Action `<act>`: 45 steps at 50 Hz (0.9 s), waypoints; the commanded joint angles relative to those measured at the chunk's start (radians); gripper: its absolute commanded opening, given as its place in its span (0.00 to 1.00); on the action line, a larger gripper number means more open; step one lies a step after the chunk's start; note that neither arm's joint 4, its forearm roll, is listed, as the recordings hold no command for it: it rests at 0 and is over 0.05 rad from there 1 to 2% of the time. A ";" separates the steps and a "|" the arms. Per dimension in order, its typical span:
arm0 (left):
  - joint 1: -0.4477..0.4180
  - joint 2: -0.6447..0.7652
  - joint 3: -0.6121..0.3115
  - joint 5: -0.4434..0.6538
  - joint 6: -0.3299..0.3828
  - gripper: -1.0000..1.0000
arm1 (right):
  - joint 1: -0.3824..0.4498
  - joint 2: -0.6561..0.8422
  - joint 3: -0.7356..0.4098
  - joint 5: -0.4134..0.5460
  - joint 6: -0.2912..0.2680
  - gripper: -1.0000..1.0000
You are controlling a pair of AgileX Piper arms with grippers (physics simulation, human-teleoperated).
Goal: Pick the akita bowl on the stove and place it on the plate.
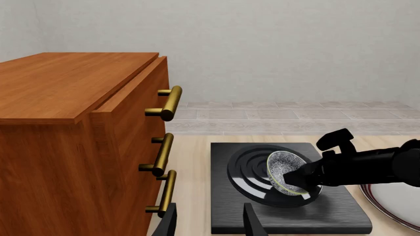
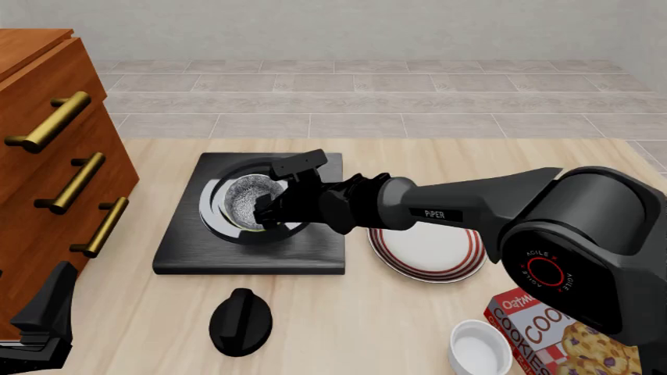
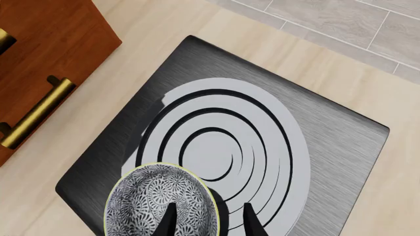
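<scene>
The akita bowl (image 2: 250, 200), speckled grey-white inside with a pale rim, rests tilted on the stove's ringed burner. My right gripper (image 2: 271, 211) is open around the bowl's rim. In the right wrist view, one finger (image 3: 168, 221) is inside the bowl (image 3: 147, 204) and the other is outside it. The left wrist view shows the bowl (image 1: 284, 168) tipped on its side. The red-ringed plate (image 2: 429, 254) lies just right of the stove. My left gripper (image 1: 210, 223) is open and holds nothing, low at the table's near left.
A wooden cabinet (image 2: 47, 156) with brass handles stands left of the stove. A black knob (image 2: 240, 320) lies in front of the stove. A white cup-like bowl (image 2: 479, 348) and a cookie box (image 2: 558, 336) sit at the near right.
</scene>
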 commanded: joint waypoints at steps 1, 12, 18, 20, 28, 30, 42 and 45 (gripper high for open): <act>0.000 0.000 0.000 0.000 0.000 1.00 | -0.001 0.066 0.012 0.006 -0.009 1.00; 0.000 0.000 0.000 0.000 0.000 1.00 | 0.000 0.001 0.050 -0.013 -0.043 0.00; 0.000 0.000 0.000 0.000 0.000 1.00 | -0.010 -0.044 0.071 -0.022 -0.068 0.00; 0.000 0.000 0.000 0.000 0.000 1.00 | -0.012 -0.050 0.076 -0.024 -0.073 0.00; 0.000 0.000 0.000 0.000 0.000 1.00 | -0.035 -0.111 0.129 -0.051 -0.081 0.00; 0.000 0.000 0.000 0.000 0.000 1.00 | -0.036 -0.126 0.146 -0.059 -0.083 0.00; 0.000 0.000 0.000 0.000 0.000 1.00 | -0.078 -0.204 0.240 -0.109 -0.068 0.00; 0.000 0.000 0.000 0.000 0.000 1.00 | -0.089 -0.231 0.269 -0.124 -0.054 0.00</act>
